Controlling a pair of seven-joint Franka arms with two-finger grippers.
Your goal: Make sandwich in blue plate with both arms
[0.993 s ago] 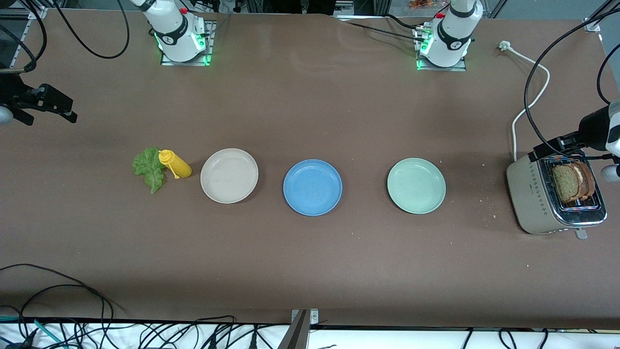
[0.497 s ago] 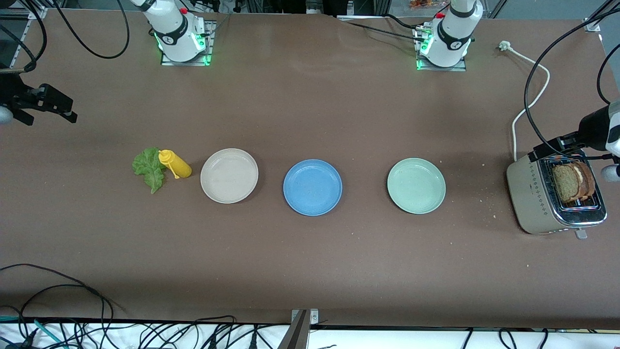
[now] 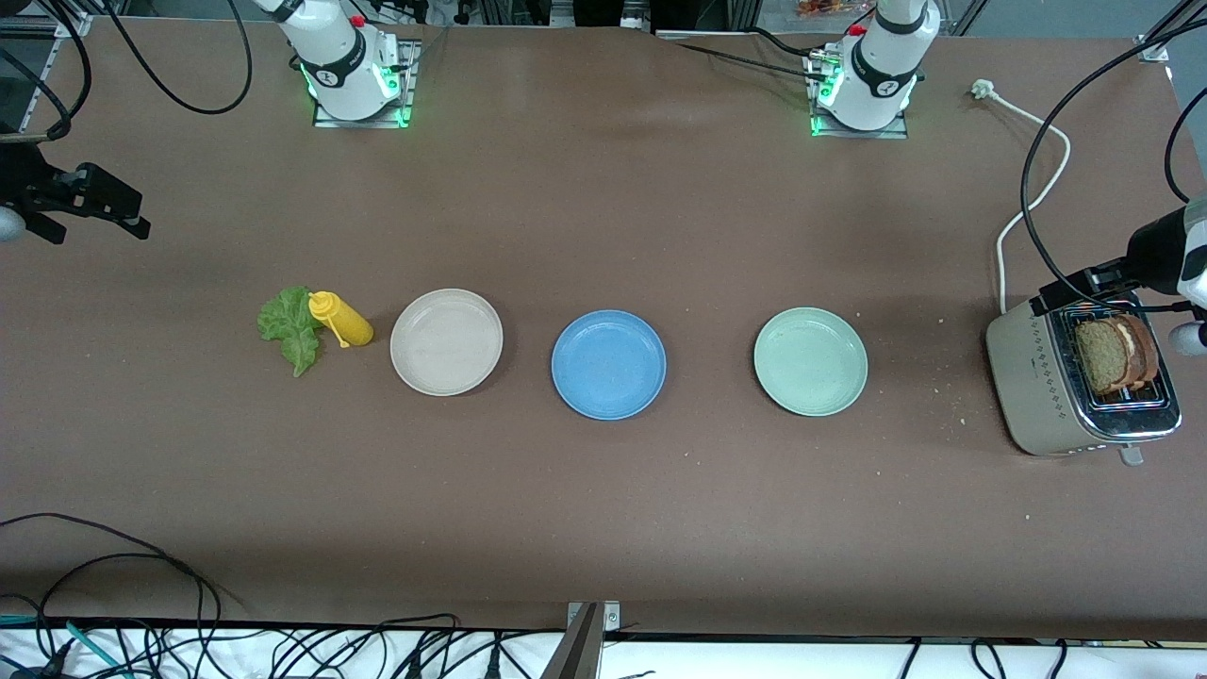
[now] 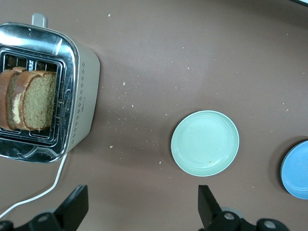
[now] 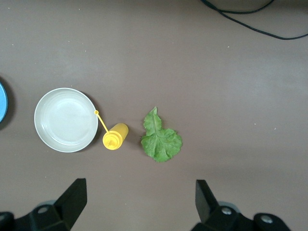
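The blue plate lies bare mid-table, between a beige plate and a mint plate; its edge shows in both wrist views. Two brown bread slices stand in the toaster at the left arm's end. A green lettuce leaf lies flat toward the right arm's end. My left gripper hangs open and empty over the table beside the toaster. My right gripper hangs open and empty over bare table beside the lettuce.
A yellow squeeze bottle lies between the lettuce and the beige plate. The mint plate sits between the blue plate and the toaster. The toaster's white cord trails toward the left arm's base.
Both grippers have held still and stay open. Nothing on the table has moved.
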